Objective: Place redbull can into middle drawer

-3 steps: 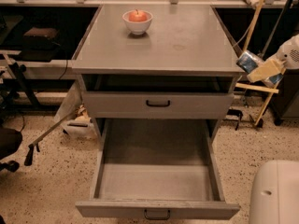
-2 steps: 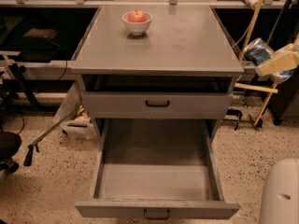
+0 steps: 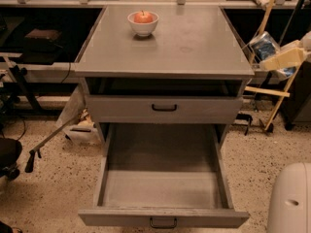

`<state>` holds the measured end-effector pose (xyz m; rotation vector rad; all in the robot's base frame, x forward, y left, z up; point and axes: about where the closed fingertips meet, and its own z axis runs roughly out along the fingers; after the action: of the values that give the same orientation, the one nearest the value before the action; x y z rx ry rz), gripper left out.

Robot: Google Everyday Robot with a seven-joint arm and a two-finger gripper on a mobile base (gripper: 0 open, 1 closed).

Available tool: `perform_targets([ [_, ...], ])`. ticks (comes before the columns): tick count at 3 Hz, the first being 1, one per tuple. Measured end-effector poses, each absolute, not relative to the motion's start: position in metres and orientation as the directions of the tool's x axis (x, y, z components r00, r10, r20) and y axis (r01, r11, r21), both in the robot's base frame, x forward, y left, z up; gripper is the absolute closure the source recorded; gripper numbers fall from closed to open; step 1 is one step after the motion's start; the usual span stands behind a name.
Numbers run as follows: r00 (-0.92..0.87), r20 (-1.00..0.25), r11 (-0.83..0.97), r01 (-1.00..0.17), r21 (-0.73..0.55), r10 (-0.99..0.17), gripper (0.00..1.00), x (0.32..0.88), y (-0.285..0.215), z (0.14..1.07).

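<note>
The redbull can [image 3: 264, 44], blue and silver, is held in my gripper [image 3: 273, 57] in the air just off the cabinet's right edge, about level with the top. The cream fingers [image 3: 286, 58] are shut on the can. The middle drawer [image 3: 163, 191] is pulled out wide at the bottom of the view, below and left of the gripper. Its grey tray holds nothing, and its small dark handle [image 3: 163, 223] is at the front edge.
A closed grey drawer front [image 3: 164, 108] with a black handle sits above the open drawer. A white bowl [image 3: 143, 27] with a red apple [image 3: 143, 17] stands on the cabinet top [image 3: 189, 42]. Wooden sticks lean at the right. My white base [image 3: 291, 203] is at the bottom right.
My gripper with the can has risen a little beside the cabinet's right edge. The drawers, bowl and apple have not moved.
</note>
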<state>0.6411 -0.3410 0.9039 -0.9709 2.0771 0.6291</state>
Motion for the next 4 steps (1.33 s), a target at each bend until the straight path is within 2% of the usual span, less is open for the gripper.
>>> perform_targets([
  [1,-0.449,-0.789,0.52,-0.831,0.197,-0.419,1.0,0.637,-0.304,0.892],
  [2,-0.529,-0.788,0.47,-0.808,0.355,-0.314,1.0,0.61,-0.298,0.862],
  [3,-0.567,-0.79,0.438,-0.787,0.434,-0.234,1.0,0.61,-0.284,0.846],
  [4,-0.561,-0.8,0.449,-0.784,0.429,-0.215,1.0,0.618,-0.282,0.848],
])
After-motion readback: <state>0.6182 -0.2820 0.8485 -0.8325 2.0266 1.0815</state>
